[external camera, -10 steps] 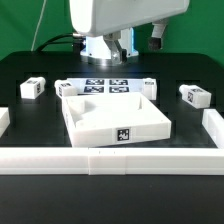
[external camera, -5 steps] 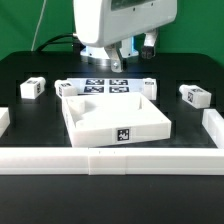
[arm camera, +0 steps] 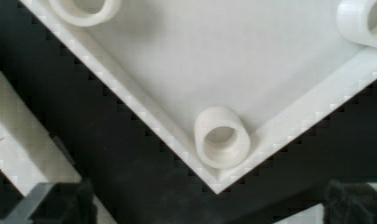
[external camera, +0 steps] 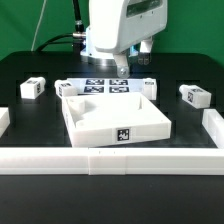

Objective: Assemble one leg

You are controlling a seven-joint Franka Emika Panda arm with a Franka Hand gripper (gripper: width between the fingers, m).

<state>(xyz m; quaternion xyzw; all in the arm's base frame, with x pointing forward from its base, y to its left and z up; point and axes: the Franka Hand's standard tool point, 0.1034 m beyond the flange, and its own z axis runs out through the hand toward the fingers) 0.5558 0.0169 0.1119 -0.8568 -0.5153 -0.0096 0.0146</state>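
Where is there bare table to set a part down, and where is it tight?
Bare black table on both sides of the tray part: toward the leg at the exterior view's left and toward the leg at its right. Tight behind the tray, around the marker board under the arm, and along the front rail.

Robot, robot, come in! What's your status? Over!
Tool open, empty, over the tray part's corner. Leg at exterior view's right lies loose on the table, not picked up. Nothing blocking it.
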